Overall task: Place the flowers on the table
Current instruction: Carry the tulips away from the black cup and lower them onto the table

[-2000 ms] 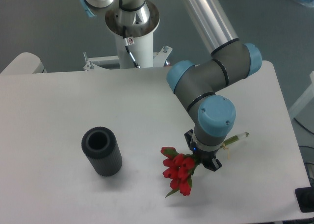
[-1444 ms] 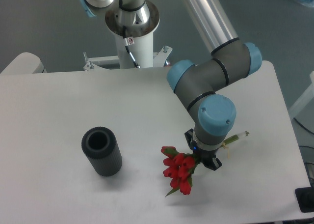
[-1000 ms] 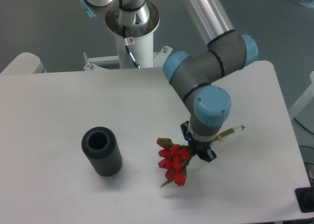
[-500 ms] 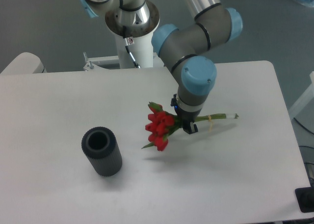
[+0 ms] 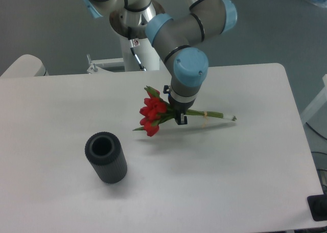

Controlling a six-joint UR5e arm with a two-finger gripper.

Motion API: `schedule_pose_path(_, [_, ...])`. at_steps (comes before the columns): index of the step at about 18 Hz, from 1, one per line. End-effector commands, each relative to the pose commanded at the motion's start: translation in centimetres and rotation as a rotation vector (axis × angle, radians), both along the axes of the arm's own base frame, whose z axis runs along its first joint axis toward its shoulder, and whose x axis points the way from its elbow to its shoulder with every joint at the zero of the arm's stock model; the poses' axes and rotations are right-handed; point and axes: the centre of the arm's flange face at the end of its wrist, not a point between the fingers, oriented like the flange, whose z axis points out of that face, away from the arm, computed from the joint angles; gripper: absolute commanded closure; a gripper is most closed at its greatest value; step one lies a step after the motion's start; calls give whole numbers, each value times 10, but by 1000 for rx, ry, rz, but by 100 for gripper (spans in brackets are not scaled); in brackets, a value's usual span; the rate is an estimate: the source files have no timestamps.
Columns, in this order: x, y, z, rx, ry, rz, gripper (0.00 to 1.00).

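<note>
The flowers are a bunch of red tulip buds with green leaves, held horizontally above the table. Their thin green stems run right to a tip near the table's middle right. My gripper points down and is shut on the stems just right of the buds. A faint shadow lies on the table below the bunch, so it hangs clear of the surface. The arm's blue-capped wrist hides the fingers' upper part.
A dark grey ribbed cylinder vase stands upright at the front left, well apart from the flowers. The robot's white base column rises behind the table's far edge. A dark object sits off the table's front right corner.
The arm has carried the held flowers level from above the front right of the table back and left toward the middle. The vase has not moved.
</note>
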Motion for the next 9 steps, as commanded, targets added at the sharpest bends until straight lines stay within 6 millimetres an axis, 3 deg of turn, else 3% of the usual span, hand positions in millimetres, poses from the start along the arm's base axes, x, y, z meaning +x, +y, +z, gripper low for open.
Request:
schedule_pose_path(5, [10, -5, -9, -15, -17, 3, 74])
schedule_pose_path(7, [12, -3, -11, -18, -21, -3, 63])
schedule_pose_path(9, [13, -1, -13, -20, -25, -3, 47])
